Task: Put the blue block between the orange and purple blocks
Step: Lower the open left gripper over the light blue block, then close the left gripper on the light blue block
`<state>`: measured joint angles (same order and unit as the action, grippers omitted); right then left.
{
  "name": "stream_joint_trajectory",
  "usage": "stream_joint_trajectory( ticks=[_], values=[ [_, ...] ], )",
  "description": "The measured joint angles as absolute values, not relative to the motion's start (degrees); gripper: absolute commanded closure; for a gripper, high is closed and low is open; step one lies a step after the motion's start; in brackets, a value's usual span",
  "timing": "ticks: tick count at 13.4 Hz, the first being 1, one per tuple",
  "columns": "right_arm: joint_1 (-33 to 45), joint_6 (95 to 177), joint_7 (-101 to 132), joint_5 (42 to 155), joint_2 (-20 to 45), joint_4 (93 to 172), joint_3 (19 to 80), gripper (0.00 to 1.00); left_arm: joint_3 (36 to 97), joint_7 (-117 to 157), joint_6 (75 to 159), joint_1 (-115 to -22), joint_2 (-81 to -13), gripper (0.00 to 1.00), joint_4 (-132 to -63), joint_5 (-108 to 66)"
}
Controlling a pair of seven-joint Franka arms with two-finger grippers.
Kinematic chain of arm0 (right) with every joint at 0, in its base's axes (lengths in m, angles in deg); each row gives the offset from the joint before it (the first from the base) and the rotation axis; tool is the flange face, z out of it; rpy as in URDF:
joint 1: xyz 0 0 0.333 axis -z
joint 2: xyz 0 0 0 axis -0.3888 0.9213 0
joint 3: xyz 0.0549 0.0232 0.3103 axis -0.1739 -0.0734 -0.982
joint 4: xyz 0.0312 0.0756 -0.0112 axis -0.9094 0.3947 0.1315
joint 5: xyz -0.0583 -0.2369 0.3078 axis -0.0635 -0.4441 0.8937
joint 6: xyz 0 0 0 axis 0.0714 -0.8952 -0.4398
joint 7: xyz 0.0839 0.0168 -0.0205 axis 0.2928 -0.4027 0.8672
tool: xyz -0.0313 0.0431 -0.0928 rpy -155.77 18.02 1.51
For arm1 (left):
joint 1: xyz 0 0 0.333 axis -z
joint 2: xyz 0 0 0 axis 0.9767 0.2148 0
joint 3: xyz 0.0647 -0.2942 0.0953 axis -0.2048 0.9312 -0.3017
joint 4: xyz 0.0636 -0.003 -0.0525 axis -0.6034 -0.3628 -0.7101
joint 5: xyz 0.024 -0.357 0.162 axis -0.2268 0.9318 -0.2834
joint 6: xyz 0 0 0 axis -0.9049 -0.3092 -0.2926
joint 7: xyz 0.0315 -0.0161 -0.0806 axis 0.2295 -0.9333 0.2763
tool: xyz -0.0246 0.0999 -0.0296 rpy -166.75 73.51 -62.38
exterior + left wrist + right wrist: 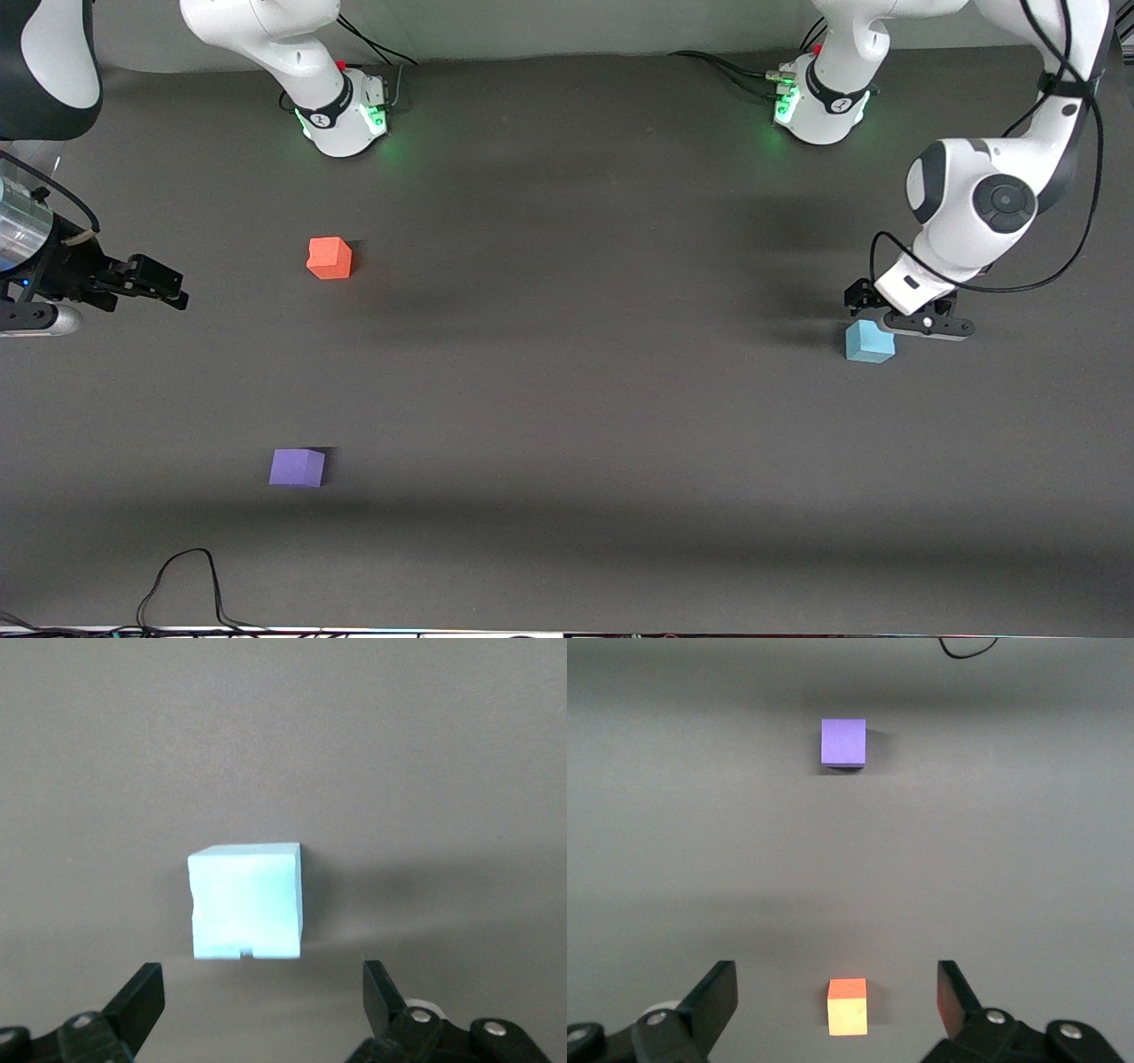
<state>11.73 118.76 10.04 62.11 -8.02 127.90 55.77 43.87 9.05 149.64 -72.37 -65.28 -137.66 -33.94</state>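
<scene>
- Now you have the left gripper (889,316) low over the table at the left arm's end, right at the blue block (869,342), with its fingers spread wide and nothing between them.
- You can see in the left wrist view that the blue block (246,901) sits flat on the dark table (567,372), just ahead of the two open fingertips (142,999) and apart from both.
- Your right gripper (151,282) hangs at the right arm's end of the table, waiting, its fingers also wide apart and empty.
- You find the orange block (330,258) toward the right arm's end, farther from the front camera, and the purple block (297,467) nearer to that camera, well apart from it.
- You see bare table between those two, and the blue block lies well apart from both.
- Your right wrist view shows the orange block (848,1006) close by and the purple block (843,742) farther off.
</scene>
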Motion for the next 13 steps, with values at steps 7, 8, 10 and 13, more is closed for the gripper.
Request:
stream_joint_trajectory(
  ticks=[7, 8, 10, 13],
  values=[
    [11.7, 118.8, 10.0, 62.1, -7.9, 127.9, 55.8, 0.0, 43.9, 9.0, 159.4, -73.1, -57.4, 0.0, -137.6, -34.2],
    [11.7, 118.8, 10.0, 62.1, -7.9, 127.9, 55.9, 0.0, 43.9, 9.0, 159.9, -73.3, -57.0, 0.0, -137.7, -34.2],
    [11.7, 118.8, 10.0, 62.1, -7.9, 127.9, 55.9, 0.0, 43.9, 9.0, 161.1, -73.6, -56.1, 0.0, -137.7, -34.2],
    [11.8, 118.8, 10.0, 62.1, -7.8, 127.9, 56.0, 0.0, 43.9, 9.0, 162.0, -73.6, -55.0, 0.0, -137.6, -34.2]
  ],
)
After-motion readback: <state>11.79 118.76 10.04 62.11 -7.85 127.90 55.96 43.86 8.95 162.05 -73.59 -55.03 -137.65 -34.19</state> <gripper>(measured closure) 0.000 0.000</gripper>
